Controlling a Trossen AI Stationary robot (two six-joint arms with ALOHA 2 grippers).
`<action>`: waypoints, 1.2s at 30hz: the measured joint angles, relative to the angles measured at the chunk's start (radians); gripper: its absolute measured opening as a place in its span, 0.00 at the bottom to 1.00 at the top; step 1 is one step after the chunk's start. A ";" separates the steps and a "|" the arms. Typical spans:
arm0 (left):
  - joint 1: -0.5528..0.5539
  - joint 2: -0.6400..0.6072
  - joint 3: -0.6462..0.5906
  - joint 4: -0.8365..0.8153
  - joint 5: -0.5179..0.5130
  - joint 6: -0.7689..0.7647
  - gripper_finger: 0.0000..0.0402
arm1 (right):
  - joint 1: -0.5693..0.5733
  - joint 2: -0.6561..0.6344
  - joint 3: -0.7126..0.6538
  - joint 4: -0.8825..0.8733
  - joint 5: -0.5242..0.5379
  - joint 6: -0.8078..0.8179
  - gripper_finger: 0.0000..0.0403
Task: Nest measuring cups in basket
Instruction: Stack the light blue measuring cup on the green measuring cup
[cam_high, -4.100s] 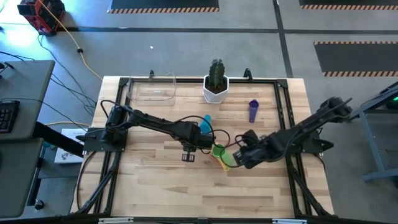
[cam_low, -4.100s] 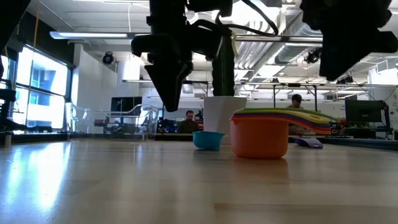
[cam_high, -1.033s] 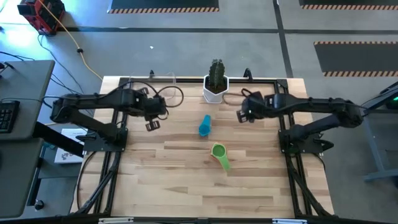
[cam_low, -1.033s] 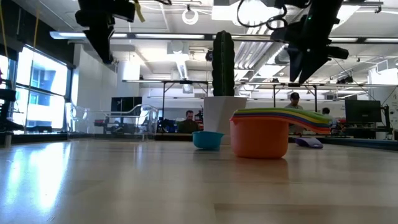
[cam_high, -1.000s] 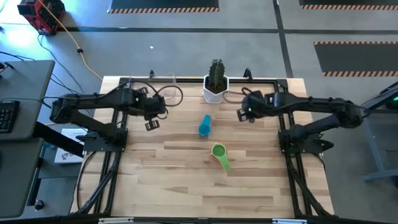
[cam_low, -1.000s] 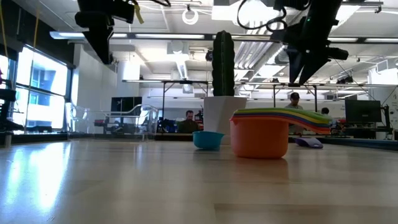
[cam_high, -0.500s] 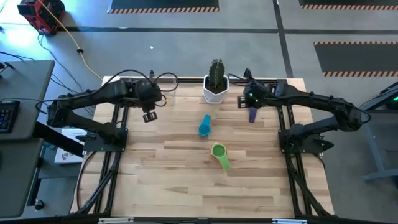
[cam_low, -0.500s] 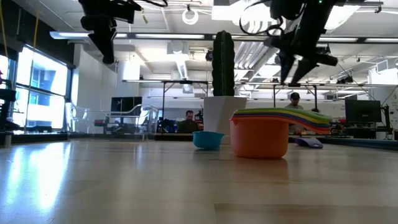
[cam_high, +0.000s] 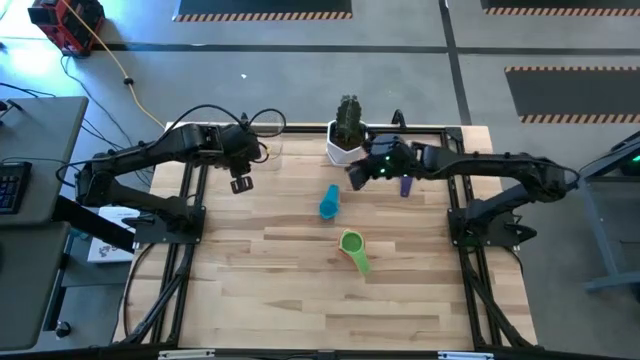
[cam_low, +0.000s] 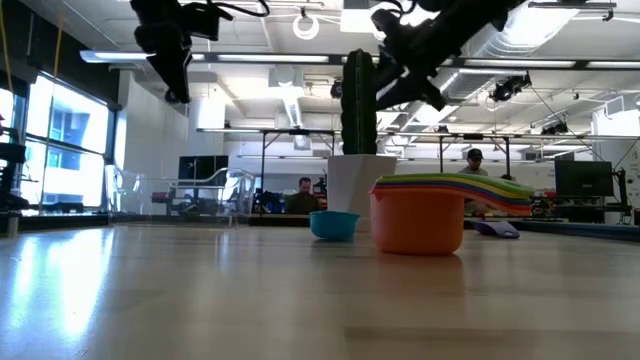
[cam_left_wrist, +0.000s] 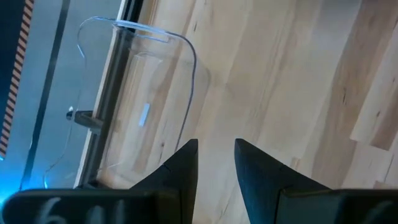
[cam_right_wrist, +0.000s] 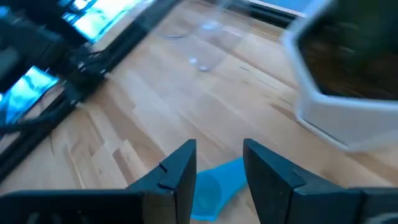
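Note:
The nested stack of cups (cam_high: 352, 244) stands on its orange bottom cup (cam_low: 416, 226) mid-table, green uppermost. A light blue cup (cam_high: 330, 202) lies alone, also below my right fingers in the right wrist view (cam_right_wrist: 214, 186). A purple cup (cam_high: 406, 185) lies partly under my right arm. The clear basket (cam_high: 250, 148) sits at the far left edge and shows in the left wrist view (cam_left_wrist: 149, 106). My left gripper (cam_high: 241, 186) hovers open just near of the basket. My right gripper (cam_high: 354, 175) hovers open between the cactus pot and the light blue cup.
A white pot with a cactus (cam_high: 347, 138) stands at the far edge, close to my right gripper; it looms in the right wrist view (cam_right_wrist: 348, 81). A black frame rail (cam_high: 300, 128) runs along the table's sides. Bare wood lies near of the stack.
My right gripper swung toward the far edge, then toward the table's left, ending beside the cactus pot above the light blue cup, tipped to a slant. My left gripper rose and moved well toward the far edge, to the basket. The cups stayed put.

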 joint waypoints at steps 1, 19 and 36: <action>0.002 0.000 0.000 0.003 0.000 -0.003 0.24 | 0.009 0.019 0.000 0.034 -0.008 -0.031 0.31; 0.003 0.000 0.000 0.004 0.018 -0.137 0.24 | 0.127 0.228 0.000 0.204 -0.160 -0.624 0.31; 0.003 0.000 0.000 0.032 0.015 -0.161 0.24 | 0.121 0.357 0.000 0.188 -0.285 -0.800 0.31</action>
